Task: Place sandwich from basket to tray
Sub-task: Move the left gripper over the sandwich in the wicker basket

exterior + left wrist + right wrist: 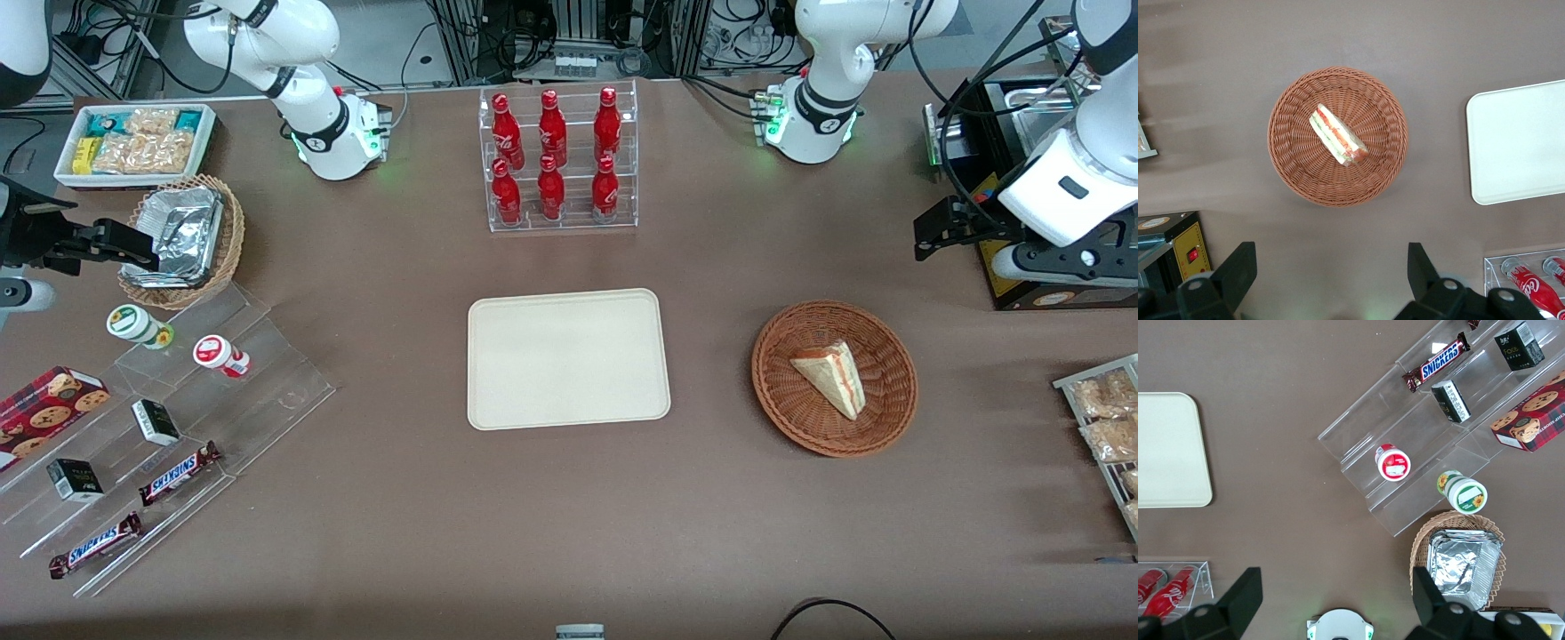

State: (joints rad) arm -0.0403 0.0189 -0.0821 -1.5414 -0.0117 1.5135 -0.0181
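Brown table [373, 498]; sandwich [1338, 135] in basket [1291, 153]; tray [569, 357] bare; hand [1331, 273] spread wide above.

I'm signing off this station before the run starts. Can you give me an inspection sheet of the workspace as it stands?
Surface: brown table, no spills seen.
Job's things: sandwich lies in the basket; tray bare, nearer the parked arm's end.
Clutter: red bottles in a clear rack; Snickers bars, cookie box and small tubs on clear steps; foil containers in a tan basket.
Grippers: gripper open, raised above the table, apart from the basket.
Cables: black cable at the table's near edge.
Surroundings: cable bundles past the table.
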